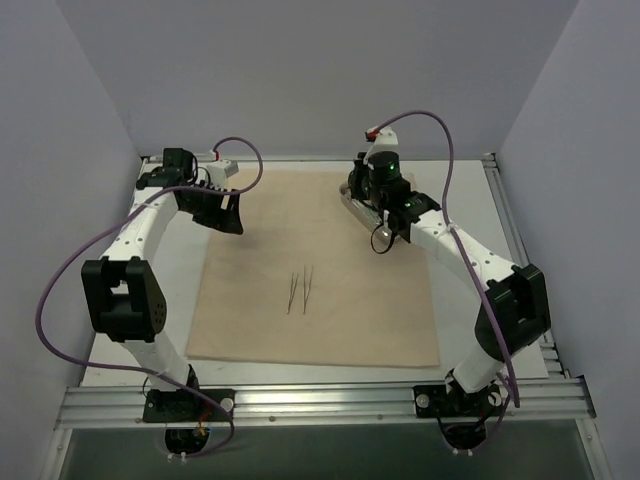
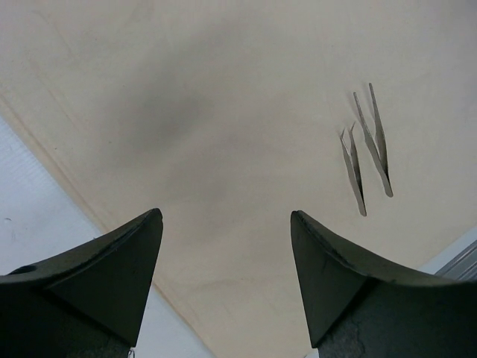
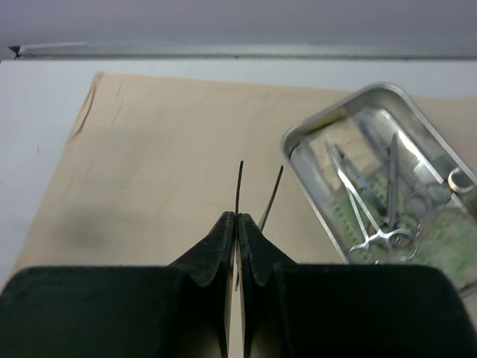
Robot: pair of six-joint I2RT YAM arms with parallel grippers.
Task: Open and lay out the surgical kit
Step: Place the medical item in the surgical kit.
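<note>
Pinching thin metal tweezers [image 3: 239,186] beside the shiny rectangular steel tray [image 3: 292,145] at the frame's right, the right gripper [image 3: 237,218] should lay them flat on the beige cloth wrap [image 3: 149,171], parallel to the centre pairs [image 2: 384,175]; left gripper [image 2: 225,215] spread.

Beige cloth [image 1: 250,300], silver tray [image 3: 335,112] (green packets [image 3: 440,239])

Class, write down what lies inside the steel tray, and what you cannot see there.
Inside the tray lie ring-handled forceps on top of green packets. Anything beneath the packets is covered, and the tray's right end is cut off.
</note>
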